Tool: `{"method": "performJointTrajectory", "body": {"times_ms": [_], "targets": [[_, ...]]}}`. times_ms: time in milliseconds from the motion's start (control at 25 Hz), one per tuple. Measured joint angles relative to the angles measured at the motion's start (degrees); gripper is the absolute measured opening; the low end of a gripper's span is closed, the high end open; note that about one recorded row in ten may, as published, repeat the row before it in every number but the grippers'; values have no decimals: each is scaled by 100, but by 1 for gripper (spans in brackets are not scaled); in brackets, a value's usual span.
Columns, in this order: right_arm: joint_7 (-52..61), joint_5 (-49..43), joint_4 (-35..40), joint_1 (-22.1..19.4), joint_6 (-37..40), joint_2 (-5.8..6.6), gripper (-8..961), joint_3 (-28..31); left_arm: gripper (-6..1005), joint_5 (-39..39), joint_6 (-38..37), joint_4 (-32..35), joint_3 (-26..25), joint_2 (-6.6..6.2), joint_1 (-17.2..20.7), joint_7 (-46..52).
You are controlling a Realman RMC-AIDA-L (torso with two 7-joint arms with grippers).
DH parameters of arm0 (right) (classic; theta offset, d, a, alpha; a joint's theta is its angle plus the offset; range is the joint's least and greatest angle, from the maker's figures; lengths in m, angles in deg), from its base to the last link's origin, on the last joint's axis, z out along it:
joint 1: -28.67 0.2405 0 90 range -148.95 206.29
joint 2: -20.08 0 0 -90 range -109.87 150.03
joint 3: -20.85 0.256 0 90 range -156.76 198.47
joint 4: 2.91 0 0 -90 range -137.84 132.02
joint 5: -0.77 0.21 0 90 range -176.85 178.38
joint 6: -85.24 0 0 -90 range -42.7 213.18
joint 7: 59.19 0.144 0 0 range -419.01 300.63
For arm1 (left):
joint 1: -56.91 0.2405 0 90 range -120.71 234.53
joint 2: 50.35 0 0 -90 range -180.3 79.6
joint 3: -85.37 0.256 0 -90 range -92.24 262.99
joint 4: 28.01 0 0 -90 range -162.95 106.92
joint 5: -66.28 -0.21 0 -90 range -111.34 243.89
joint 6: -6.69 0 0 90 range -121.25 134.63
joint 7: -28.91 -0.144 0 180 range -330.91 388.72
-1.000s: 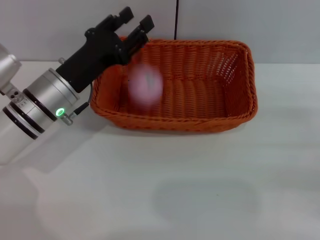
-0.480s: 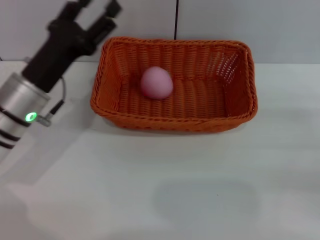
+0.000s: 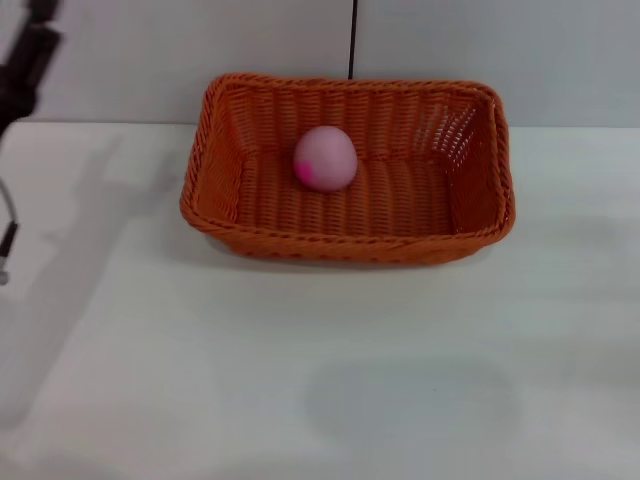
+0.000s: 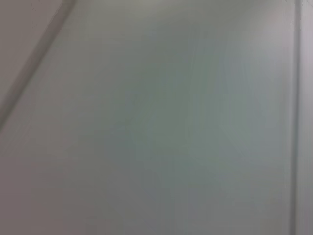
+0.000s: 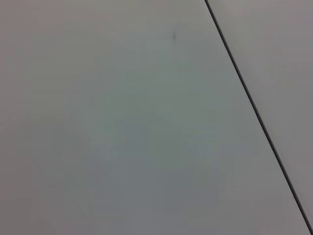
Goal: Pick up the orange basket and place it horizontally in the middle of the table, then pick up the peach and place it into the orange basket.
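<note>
The orange basket (image 3: 347,170), woven, lies lengthwise at the table's (image 3: 320,380) twelve o'clock; the pink peach (image 3: 325,158) rests inside, left of centre.

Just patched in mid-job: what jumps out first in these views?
The orange basket stands out, sitting lengthwise across the far middle of the white table. The pink peach rests inside it, left of centre. Only a dark sliver of the left arm shows at the head view's upper left edge.
</note>
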Motion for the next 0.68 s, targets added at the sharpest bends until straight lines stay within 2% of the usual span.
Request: {"method": "performJointTrajectory", "body": {"times_ms": [240, 680], "targets": [[-29, 11, -179, 29, 0, -7, 412, 312, 859, -6, 97, -135, -278, 4, 292, -191], [-35, 12, -209, 35, 61, -7, 412, 589, 859, -4, 180, -107, -426, -1, 370, -197]]}}
